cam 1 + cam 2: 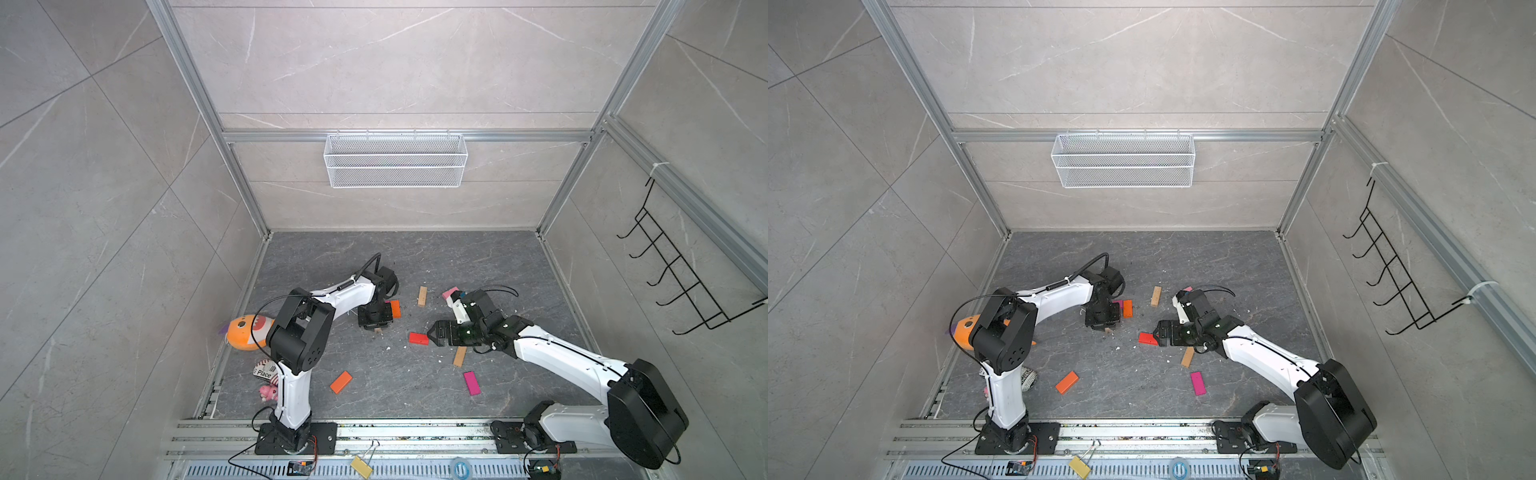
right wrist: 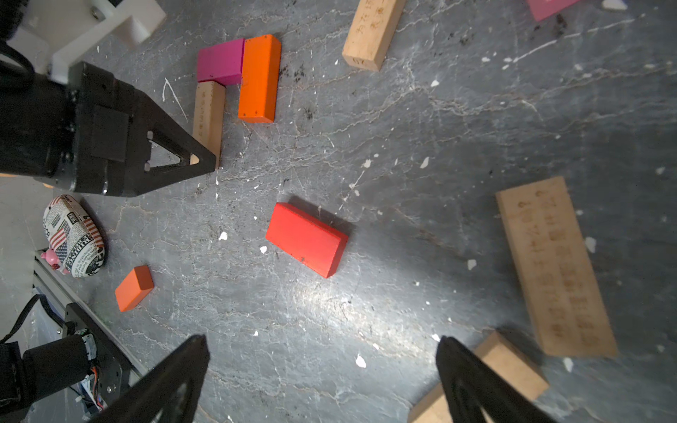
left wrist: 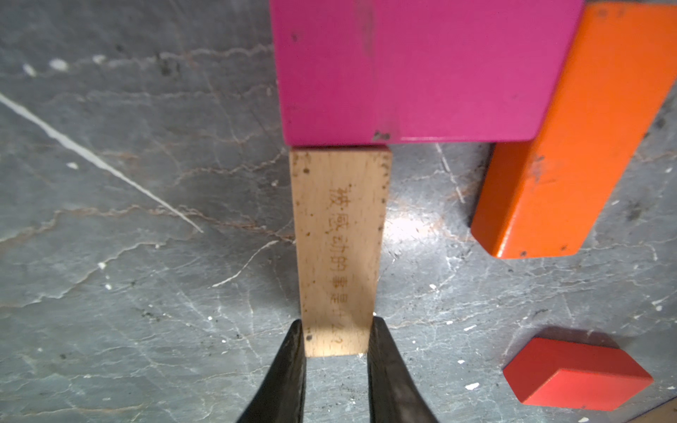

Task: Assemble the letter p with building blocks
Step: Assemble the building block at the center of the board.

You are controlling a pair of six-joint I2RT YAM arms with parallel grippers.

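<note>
Two orange blocks (image 1: 341,382), two magenta (image 1: 471,383), one red (image 1: 418,338).

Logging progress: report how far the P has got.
Done: magenta block and orange block form a loop corner. In hand: left gripper clamps the tan block as stem, butted against the magenta one. Left: closing the loop; the red block lies loose near the open right gripper.

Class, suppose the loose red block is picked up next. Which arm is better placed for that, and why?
Right. The right end effector is open, empty and points at the red block close ahead. The left end effector is shut on the tan block that abuts the magenta block.
</note>
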